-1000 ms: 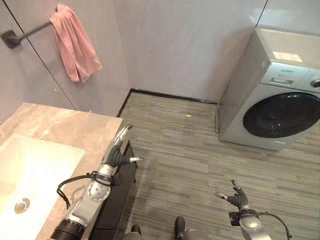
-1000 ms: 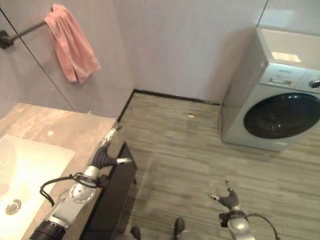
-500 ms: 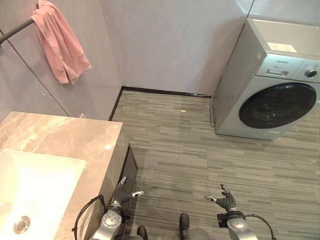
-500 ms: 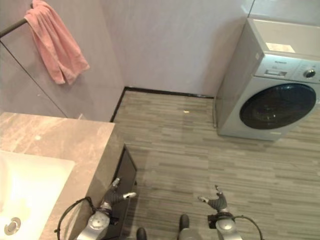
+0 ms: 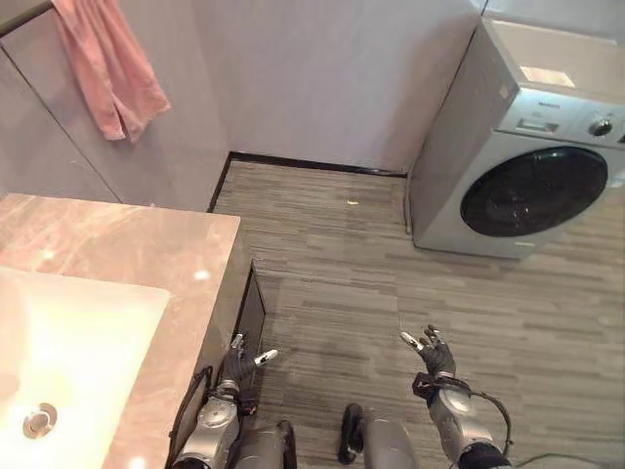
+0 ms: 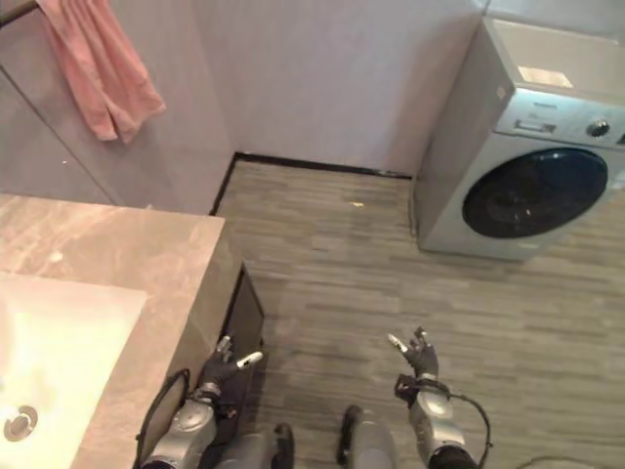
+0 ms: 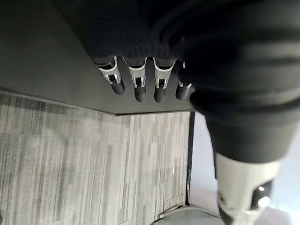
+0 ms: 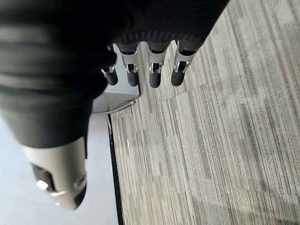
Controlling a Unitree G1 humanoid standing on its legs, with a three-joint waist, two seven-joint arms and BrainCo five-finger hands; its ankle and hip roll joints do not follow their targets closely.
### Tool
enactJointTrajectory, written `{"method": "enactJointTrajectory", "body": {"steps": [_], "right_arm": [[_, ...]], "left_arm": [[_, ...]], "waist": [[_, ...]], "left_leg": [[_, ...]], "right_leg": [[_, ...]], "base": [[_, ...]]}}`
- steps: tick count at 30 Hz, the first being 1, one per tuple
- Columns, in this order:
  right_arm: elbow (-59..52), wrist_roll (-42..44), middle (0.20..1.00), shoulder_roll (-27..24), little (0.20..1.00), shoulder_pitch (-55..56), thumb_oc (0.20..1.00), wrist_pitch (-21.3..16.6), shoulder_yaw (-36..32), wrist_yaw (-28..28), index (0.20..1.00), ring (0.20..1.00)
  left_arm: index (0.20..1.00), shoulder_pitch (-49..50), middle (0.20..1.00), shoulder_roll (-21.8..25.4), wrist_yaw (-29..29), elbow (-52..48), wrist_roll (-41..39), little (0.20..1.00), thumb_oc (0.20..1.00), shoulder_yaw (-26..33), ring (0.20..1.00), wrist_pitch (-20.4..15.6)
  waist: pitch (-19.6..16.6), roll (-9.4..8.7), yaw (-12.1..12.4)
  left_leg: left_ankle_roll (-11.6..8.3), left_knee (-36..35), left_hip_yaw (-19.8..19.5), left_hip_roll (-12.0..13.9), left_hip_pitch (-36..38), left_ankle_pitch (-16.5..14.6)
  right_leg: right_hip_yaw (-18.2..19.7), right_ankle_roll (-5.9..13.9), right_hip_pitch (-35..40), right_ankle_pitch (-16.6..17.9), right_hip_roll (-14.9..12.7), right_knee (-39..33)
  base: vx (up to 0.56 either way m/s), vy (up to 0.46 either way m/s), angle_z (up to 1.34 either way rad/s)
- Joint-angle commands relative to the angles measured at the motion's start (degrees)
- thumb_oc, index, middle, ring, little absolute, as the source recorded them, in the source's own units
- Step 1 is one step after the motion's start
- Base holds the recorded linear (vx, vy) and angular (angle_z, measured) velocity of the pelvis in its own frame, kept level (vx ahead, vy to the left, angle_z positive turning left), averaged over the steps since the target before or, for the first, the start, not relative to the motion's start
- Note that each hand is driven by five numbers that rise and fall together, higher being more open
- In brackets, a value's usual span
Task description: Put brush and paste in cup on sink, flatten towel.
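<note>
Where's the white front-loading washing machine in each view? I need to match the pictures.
Left eye view: white front-loading washing machine, upper right, standing on the floor.
Right eye view: upper right.
Left wrist view: probably the pale shape past the skirting.
Right wrist view: probably the pale grey shape beside the skirting.
Shared landmark: black skirting strip.

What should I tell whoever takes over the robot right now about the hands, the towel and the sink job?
Left hand: open, holding nothing, low beside the dark cabinet under the counter.
Right hand: open, holding nothing, above the floor.
Pink towel hangs bunched on the wall, not flattened.
Sink basin is in view; no brush, paste or cup can be seen from here.
Done: nothing visible. Left: find the items, fill the cup, flatten the towel.
</note>
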Motion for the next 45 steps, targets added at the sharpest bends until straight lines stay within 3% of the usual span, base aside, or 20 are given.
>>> {"method": "enactJointTrajectory", "body": {"steps": [1, 3, 4, 5, 8, 10, 14, 16, 17, 18, 20, 23, 26, 29, 33, 34, 37, 39, 42, 45], "right_arm": [[-3.08, 0.08, 1.000, -0.50, 1.000, -0.87, 1.000, -3.01, -0.87, -0.12, 1.000, 1.000], [-3.88, -0.63, 1.000, -0.68, 1.000, -0.74, 1.000, -2.82, -0.53, -0.58, 1.000, 1.000], [-4.24, -2.68, 1.000, -1.05, 1.000, -0.49, 1.000, -3.40, -0.63, -2.15, 1.000, 1.000], [-4.52, -2.37, 1.000, -0.98, 1.000, -0.07, 1.000, -3.04, 0.28, -1.16, 1.000, 1.000], [-3.07, -1.77, 1.000, -2.58, 1.000, -2.10, 1.000, -2.74, 3.15, -0.70, 1.000, 1.000], [-3.17, -2.09, 1.000, -3.07, 1.000, -2.29, 1.000, -2.52, 3.32, -0.75, 1.000, 1.000], [-5.03, -5.08, 1.000, -4.46, 1.000, -2.36, 1.000, -1.72, 3.40, -1.04, 1.000, 1.000], [-5.91, -7.17, 1.000, -5.27, 1.000, -1.96, 1.000, -2.12, 3.27, -1.36, 1.000, 1.000], [-5.93, -7.18, 1.000, -5.28, 1.000, -1.94, 1.000, -2.12, 3.27, -1.37, 1.000, 1.000], [-6.36, -7.22, 1.000, -5.64, 1.000, -1.52, 1.000, -2.25, 2.73, -1.46, 1.000, 1.000], [-6.28, -7.29, 1.000, -5.50, 1.000, -1.67, 1.000, -2.14, 2.73, -1.30, 1.000, 1.000], [-5.17, -7.22, 1.000, -2.83, 1.000, -2.21, 1.000, -1.65, 3.44, -0.23, 1.000, 1.000], [-5.15, -6.51, 1.000, -0.76, 1.000, -1.74, 1.000, -1.40, 3.18, 0.20, 1.000, 1.000], [-6.10, -6.49, 1.000, -0.04, 1.000, -1.05, 1.000, -0.87, 3.32, 0.87, 1.000, 1.000], [-8.10, -6.30, 1.000, 0.14, 1.000, 0.42, 1.000, -1.18, 3.69, 1.83, 1.000, 1.000], [-9.04, -6.14, 1.000, 0.02, 1.000, 1.02, 1.000, -1.26, 3.82, 2.67, 1.000, 1.000], [-10.85, -7.21, 1.000, -1.06, 1.000, 1.72, 1.000, -1.24, 4.12, 2.26, 1.000, 1.000], [-12.30, -7.93, 1.000, -1.56, 1.000, 1.78, 1.000, -1.01, 3.85, 1.68, 1.000, 1.000], [-12.21, -6.72, 1.000, -1.75, 1.000, 3.19, 1.000, -1.04, 3.62, 3.44, 1.000, 1.000], [-12.27, -7.38, 1.000, -3.28, 1.000, 3.69, 1.000, -1.23, 3.29, 2.74, 1.000, 1.000]], "left_arm": [[1.000, -0.73, 1.000, 4.91, 0.30, -1.83, -5.26, 1.000, 1.000, 4.81, 1.000, -2.92], [1.000, -1.29, 1.000, 4.42, 0.26, -2.73, -7.40, 1.000, 1.000, 5.62, 1.000, -3.08], [1.000, -1.65, 1.000, 5.16, 1.88, -2.84, -6.15, 1.000, 1.000, 6.29, 1.000, -3.55], [1.000, -1.08, 1.000, 5.18, 1.02, -3.18, -6.50, 1.000, 1.000, 6.02, 1.000, -3.39], [1.000, -2.40, 1.000, 4.98, 0.36, -2.04, -8.40, 1.000, 1.000, 5.71, 1.000, -3.32], [1.000, -2.74, 1.000, 5.15, 0.39, -2.10, -8.80, 1.000, 1.000, 5.45, 1.000, -3.32], [1.000, -3.22, 1.000, 5.05, 0.95, -2.32, -7.88, 1.000, 1.000, 5.32, 1.000, -3.34], [1.000, -3.35, 1.000, 4.06, 1.57, -1.56, -7.06, 1.000, 1.000, 5.34, 1.000, -3.45], [1.000, -3.34, 1.000, 4.05, 1.57, -1.56, -7.06, 1.000, 1.000, 5.33, 1.000, -3.45], [1.000, -3.52, 1.000, 3.95, 1.63, -1.90, -6.30, 1.000, 1.000, 5.00, 1.000, -3.29], [1.000, -3.65, 1.000, 3.98, 1.39, -2.14, -6.20, 1.000, 1.000, 4.83, 1.000, -3.15], [1.000, -2.21, 1.000, 5.36, 0.38, -4.75, -4.69, 1.000, 1.000, 5.00, 1.000, -2.60], [1.000, -2.04, 1.000, 6.55, 0.74, -5.24, -3.79, 1.000, 1.000, 5.75, 1.000, -2.06], [1.000, -1.47, 1.000, 7.53, 0.71, -6.45, -3.02, 1.000, 1.000, 6.11, 1.000, -1.58], [1.000, -1.78, 1.000, 8.08, 1.54, -6.52, -2.21, 1.000, 1.000, 6.67, 1.000, -1.86], [1.000, -1.72, 1.000, 8.00, 1.66, -6.01, -2.94, 1.000, 1.000, 7.36, 1.000, -2.13], [1.000, -2.42, 1.000, 7.90, 1.60, -4.49, -3.45, 1.000, 1.000, 7.56, 1.000, -2.40], [1.000, -3.01, 1.000, 8.14, 1.93, -4.45, -3.57, 1.000, 1.000, 7.87, 1.000, -3.05], [1.000, -2.22, 1.000, 7.02, 1.51, -3.17, -3.17, 1.000, 1.000, 7.43, 1.000, -2.76], [1.000, -1.90, 1.000, 6.00, 1.21, -2.01, -4.77, 1.000, 1.000, 8.19, 1.000, -2.57]], "waist": [[-0.60, -0.62, -0.60], [-0.29, -1.53, -0.30], [-0.47, -1.76, 0.20], [-0.78, -2.42, 0.22], [1.37, -4.99, 3.81], [1.58, -5.55, 4.20], [1.28, -5.20, 4.94], [0.37, -3.48, 6.38], [0.44, -3.55, 6.40], [0.21, -2.49, 6.96], [0.23, -2.50, 7.50], [-1.02, -3.40, 8.92], [-0.66, -4.35, 8.64], [0.12, -2.42, 7.26], [0.08, -1.53, 4.82], [-0.61, -1.96, 4.10], [-1.58, -2.93, 2.49], [-2.15, -3.31, 1.69], [-3.10, -4.48, 1.33], [-3.13, -4.96, 1.43]], "left_leg": [[-1.03, -10.79, -0.12, -1.63, 7.78, 3.37], [-1.77, -10.29, 0.08, -1.42, 8.65, 2.22], [-2.60, -8.88, -0.11, -1.03, 8.94, 1.45], [-3.49, -5.57, 0.35, -0.67, 7.72, 2.74], [-10.56, 23.74, 0.41, 4.65, -6.04, 16.57], [-10.14, 24.86, 0.65, 5.15, -8.42, 15.57], [-9.47, 15.37, 3.01, 5.80, -13.26, 13.87], [-9.18, -6.07, 4.82, 6.57, -13.69, 18.39], [-9.18, -6.42, 4.90, 6.46, -13.43, 18.58], [-10.17, -16.43, 6.59, 7.12, -13.20, 22.77], [-10.09, -16.72, 5.98, 6.71, -13.08, 23.52], [-6.76, -11.97, 5.25, 4.40, -11.57, 19.94], [-2.50, -9.90, 6.64, 1.48, -8.62, 14.52], [-0.09, -11.05, 5.49, 0.35, -3.23, 12.20], [0.04, -13.20, 2.74, -0.22, 1.25, 10.85], [-1.47, -14.24, 1.57, -0.32, 3.39, 10.03], [-4.15, -14.32, -1.77, -0.41, 6.22, 8.45], [-5.16, -14.19, -3.59, -0.26, 8.21, 6.94], [-6.21, -8.87, -6.02, 0.18, 8.74, 6.32], [-8.57, 0.66, -6.44, 2.90, 4.71, 10.08]], "right_leg": [[-0.51, -0.15, 2.83, 7.46, -0.90, -9.02], [-3.97, -0.21, 1.39, 8.68, -2.25, -14.36], [-5.46, -0.86, 3.11, 6.01, -1.09, -16.74], [-3.98, -1.22, 4.05, 6.77, -0.38, -18.15], [-4.98, -8.32, 13.24, 1.53, 4.89, -26.38], [-5.73, -8.82, 14.07, 0.65, 5.02, -27.46], [-6.90, -7.62, 17.60, -0.50, 5.54, -30.62], [-7.36, -5.85, 20.52, -1.46, 7.20, -33.12], [-7.34, -5.83, 20.61, -1.45, 7.11, -33.15], [-7.73, -5.07, 22.24, -2.46, 7.80, -33.25], [-7.53, -4.99, 23.37, -2.84, 8.13, -33.41], [-5.91, -3.06, 23.81, -3.86, 6.05, -26.52], [-3.82, 1.55, 19.52, 7.42, 0.96, -9.19], [-2.21, 1.92, 14.52, 12.91, -0.53, 3.56], [-0.71, 0.35, 8.12, 9.15, 0.91, -0.82], [-4.60, -0.41, 7.51, 7.90, -2.66, -14.28], [1.57, 0.60, 5.96, 10.12, -1.90, -34.09], [4.85, 2.46, 4.72, 12.91, -3.01, -35.20], [6.10, 0.93, 6.77, 11.54, -0.30, -33.33], [1.76, -1.11, 10.21, 10.10, 1.41, -34.52]], "base": [[0.33, -0.147, -0.06], [0.35, -0.195, -0.15], [0.29, -0.233, -0.15], [0.27, -0.299, 0.01], [0.22, -0.339, 0.17], [0.20, -0.180, 0.05], [0.32, -0.038, 0.30], [0.43, 0.068, 0.19], [0.47, 0.111, 0.25], [0.53, 0.087, 0.19], [0.50, 0.096, -0.06], [0.51, 0.192, -0.38], [0.37, 0.248, -0.42], [0.39, 0.265, 0.25], [0.47, 0.087, 0.29], [0.46, -0.119, 0.36], [0.58, -0.180, 0.79], [0.55, -0.162, 1.01], [0.40, -0.164, 0.97], [0.32, -0.269, 0.56]]}}
